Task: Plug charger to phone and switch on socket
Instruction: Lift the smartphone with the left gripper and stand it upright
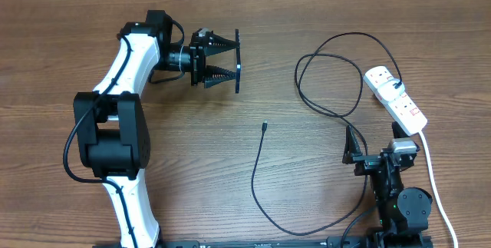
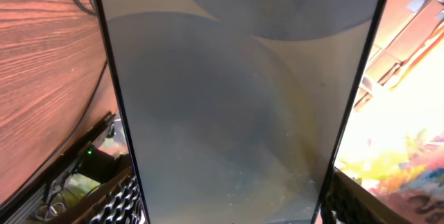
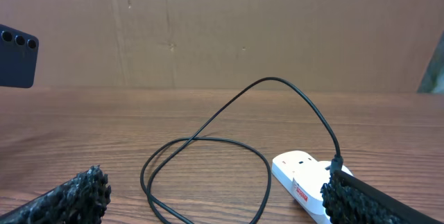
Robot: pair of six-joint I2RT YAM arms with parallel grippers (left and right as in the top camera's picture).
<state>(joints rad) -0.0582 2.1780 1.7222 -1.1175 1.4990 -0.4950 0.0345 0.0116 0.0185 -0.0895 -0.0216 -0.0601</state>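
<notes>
Where the left arm reaches over the table's (image 1: 192, 133) left half, the left gripper (image 1: 232, 56) points rightward with its fingers partly spread and clamped on the phone (image 1: 236, 61), which from overhead appears edge-on as a thin dark strip. The left wrist view shows the phone's (image 2: 236, 113) grey, reflective face filling the frame, a ribbed finger (image 2: 128, 207) pressed against each long edge near the bottom; the phone is held clear of the table. Right of the phone and well apart from it, the plug tip (image 1: 264, 126) lies free on the wood. From it the cable (image 1: 257, 179) runs toward the near edge, curves right, then rises into a loose loop (image 1: 330, 75) ending at the socket (image 1: 395, 98). Below that loop, the right gripper (image 1: 376, 147) stands with its fingers (image 3: 76, 193) at full spread and nothing gripped between them; its wrist view shows the loop (image 3: 208, 137) and the socket (image 3: 302, 182) on the table ahead. At far right, the white cord (image 1: 431, 175) leaves the socket toward the near edge.
</notes>
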